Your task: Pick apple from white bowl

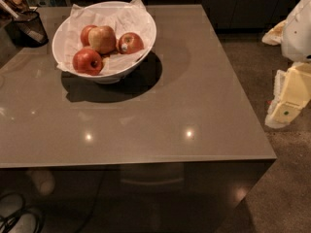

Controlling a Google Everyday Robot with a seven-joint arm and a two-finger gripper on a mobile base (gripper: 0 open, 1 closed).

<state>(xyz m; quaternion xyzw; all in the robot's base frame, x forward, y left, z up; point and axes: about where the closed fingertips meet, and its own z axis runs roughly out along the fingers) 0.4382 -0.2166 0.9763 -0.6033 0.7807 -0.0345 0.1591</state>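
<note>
The white bowl (pixel 141 21), wide and lined with crumpled white paper, stands toward the back left of the grey table (pixel 184 106). The apple (pixel 131 42), red with a small pale sticker, lies at the right side of the bowl. A paler yellow-pink apple (pixel 102 39) lies beside it, a deep red apple (pixel 87 61) at the front, and another red one (pixel 85 32) partly hidden behind. My gripper (pixel 287 101), pale yellow and white, hangs at the right edge of the view, off the table and far from the bowl.
A small dark mesh cup (pixel 30 27) with utensils stands at the table's far left corner. A white part of my arm (pixel 301 25) is at the upper right. Dark cabinets (pixel 233 4) line the back. Speckled floor (pixel 286 188) lies to the right.
</note>
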